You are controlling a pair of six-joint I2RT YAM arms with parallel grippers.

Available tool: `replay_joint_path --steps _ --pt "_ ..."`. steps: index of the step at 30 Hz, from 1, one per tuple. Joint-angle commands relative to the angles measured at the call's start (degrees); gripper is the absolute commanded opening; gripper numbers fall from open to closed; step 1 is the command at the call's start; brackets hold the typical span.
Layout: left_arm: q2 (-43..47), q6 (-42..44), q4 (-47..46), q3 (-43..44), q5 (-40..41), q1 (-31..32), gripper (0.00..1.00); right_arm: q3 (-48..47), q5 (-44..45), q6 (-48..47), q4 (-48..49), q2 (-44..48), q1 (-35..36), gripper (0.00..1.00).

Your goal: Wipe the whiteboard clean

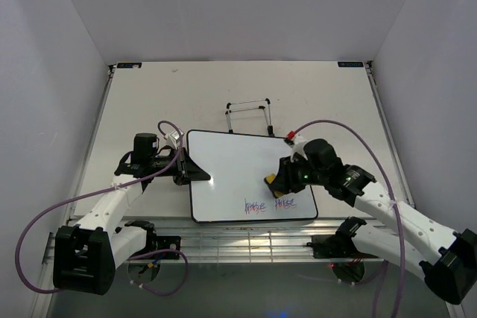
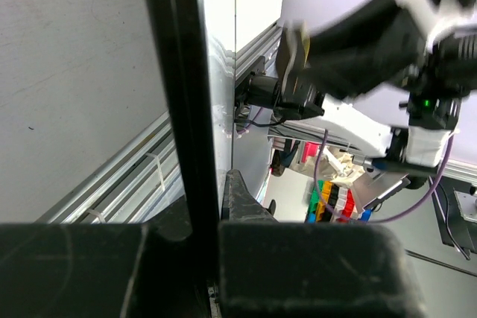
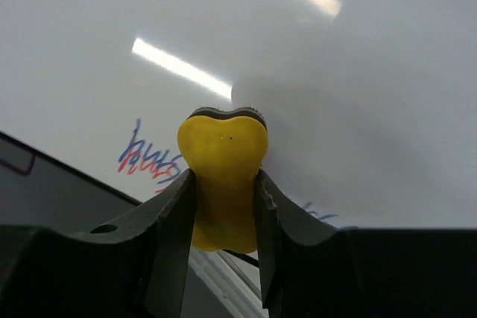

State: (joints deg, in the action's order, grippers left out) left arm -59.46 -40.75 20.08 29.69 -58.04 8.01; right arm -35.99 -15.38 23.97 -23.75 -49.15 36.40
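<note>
Mid-wipe: the glossy black-framed whiteboard point(image 1: 238, 169), propped at a tilt between the arms, is clamped at its left edge by the left gripper point(image 1: 197, 174). A yellow bone-shaped eraser point(image 3: 223, 147) is pinched by the right gripper point(image 3: 223, 191). The red-blue scribbles point(image 1: 268, 204) nearer the front edge are judged next to be swept.

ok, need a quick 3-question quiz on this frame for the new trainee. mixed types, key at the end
1. True or false: the right pincer is empty.
2. Where on the whiteboard does the red-blue writing sit? A) along the far edge B) along the near edge, by the arm bases C) along the left edge
3. Fill in: the left pincer clamps the whiteboard's ____ edge.

Key:
1. False. It grips a yellow eraser.
2. B.
3. Left.
</note>
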Motion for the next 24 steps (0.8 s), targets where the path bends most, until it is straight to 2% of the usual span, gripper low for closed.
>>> replay_joint_path --steps 1,7,9,15,24 --pt "0.49 6.12 -3.55 -0.07 7.68 0.08 0.00 -3.73 3.58 2.75 6.86 -2.87 14.51 0.08" --pt "0.05 6.12 -3.55 0.01 8.03 0.16 0.00 -10.67 15.02 3.28 11.88 -11.83 31.33 0.08" --pt "0.05 6.12 -3.55 0.01 7.86 0.16 0.00 -12.69 17.40 3.11 12.14 -15.34 33.28 0.08" --pt "0.31 6.12 -3.29 -0.16 7.94 0.16 0.00 -12.36 17.40 3.28 12.94 -18.79 34.00 0.08" --pt "0.05 6.04 -3.29 -0.07 8.21 0.16 0.00 -6.38 17.75 4.51 12.41 -17.04 34.52 0.08"
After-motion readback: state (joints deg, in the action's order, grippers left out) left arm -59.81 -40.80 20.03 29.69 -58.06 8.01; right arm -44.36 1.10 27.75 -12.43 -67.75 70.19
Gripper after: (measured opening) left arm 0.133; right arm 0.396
